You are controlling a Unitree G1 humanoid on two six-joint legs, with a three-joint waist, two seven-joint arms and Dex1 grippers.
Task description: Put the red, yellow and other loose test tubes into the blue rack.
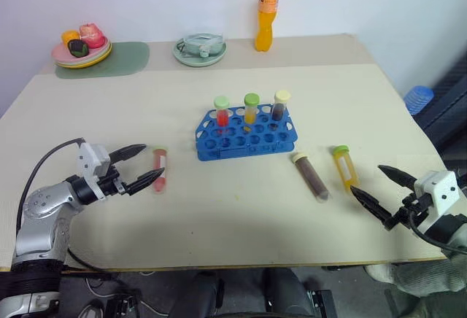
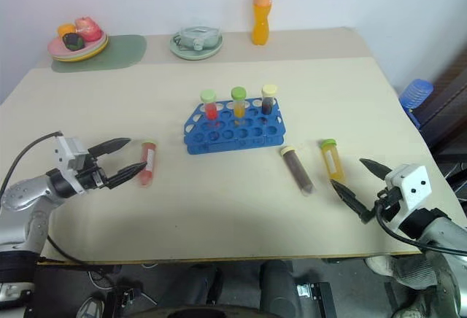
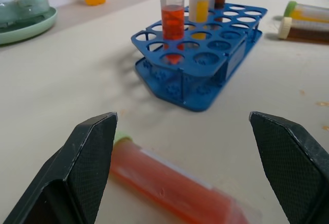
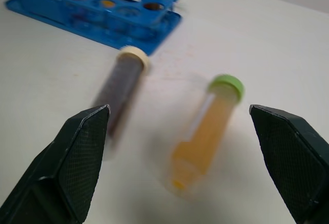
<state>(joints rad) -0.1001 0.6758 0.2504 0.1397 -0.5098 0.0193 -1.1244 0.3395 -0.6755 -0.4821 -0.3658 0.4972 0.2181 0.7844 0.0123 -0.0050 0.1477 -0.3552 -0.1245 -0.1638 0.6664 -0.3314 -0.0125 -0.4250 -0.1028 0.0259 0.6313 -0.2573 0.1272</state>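
Currently blue rack (image 1: 246, 137) w/ 3 upright tubes; both pincers wide, empty.

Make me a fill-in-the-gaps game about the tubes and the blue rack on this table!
1. The blue rack already has ___ tubes standing upright in it.
2. The loose red tube lies on the table just in front of the robot's ___ tool.
3. The loose yellow tube has a ___ cap.
4. The dark brown tube lies between the blue rack and the yellow tube, and its cap is ___.

Missing words: three; left; green; cream
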